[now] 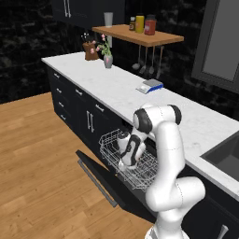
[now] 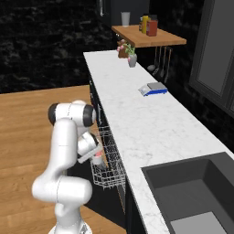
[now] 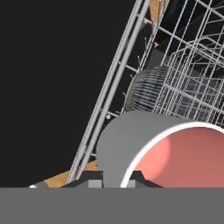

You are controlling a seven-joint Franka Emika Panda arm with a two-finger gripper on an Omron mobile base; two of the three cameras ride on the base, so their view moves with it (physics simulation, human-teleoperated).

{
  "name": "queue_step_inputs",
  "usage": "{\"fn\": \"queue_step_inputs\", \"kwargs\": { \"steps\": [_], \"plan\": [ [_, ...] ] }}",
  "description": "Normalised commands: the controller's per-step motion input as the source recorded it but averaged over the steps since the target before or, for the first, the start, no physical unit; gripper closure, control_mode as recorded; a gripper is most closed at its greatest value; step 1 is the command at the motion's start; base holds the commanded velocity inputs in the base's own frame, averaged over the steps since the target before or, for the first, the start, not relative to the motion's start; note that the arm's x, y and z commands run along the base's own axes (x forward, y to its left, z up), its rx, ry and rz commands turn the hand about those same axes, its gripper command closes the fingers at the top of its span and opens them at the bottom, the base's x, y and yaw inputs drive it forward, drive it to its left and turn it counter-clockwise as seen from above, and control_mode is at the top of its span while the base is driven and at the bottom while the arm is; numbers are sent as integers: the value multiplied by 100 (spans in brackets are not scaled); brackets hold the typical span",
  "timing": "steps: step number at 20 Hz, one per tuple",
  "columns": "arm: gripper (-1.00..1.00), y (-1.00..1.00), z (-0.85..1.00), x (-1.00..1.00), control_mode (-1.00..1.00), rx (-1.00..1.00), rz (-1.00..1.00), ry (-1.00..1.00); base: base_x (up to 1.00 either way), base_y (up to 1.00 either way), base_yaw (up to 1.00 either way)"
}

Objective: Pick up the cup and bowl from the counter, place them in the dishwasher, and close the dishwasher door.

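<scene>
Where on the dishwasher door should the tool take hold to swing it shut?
At the long silver bar handle along the free edge of the dishwasher door. The door hangs partly open, at a slant, below the pulled-out rack, so come from the floor side and lift under the bar, probably near its middle.

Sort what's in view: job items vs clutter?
Job: cup in the gripper; white rack; open dishwasher door; counter.
Clutter: scale, flower vase, knife block, shelf jars, grey glass, sink.
</scene>
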Motion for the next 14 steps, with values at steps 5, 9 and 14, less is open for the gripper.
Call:
{"fn": "queue_step_inputs", "kwargs": {
  "steps": [5,9,14],
  "plan": [
    [100,-3,-60,48,-100,-8,3,-1,0,0,0],
    [100,-16,-55,54,-100,-6,1,0,0,0,0],
    [100,-33,-36,9,-100,0,3,0,0,0,0]
  ]
}}
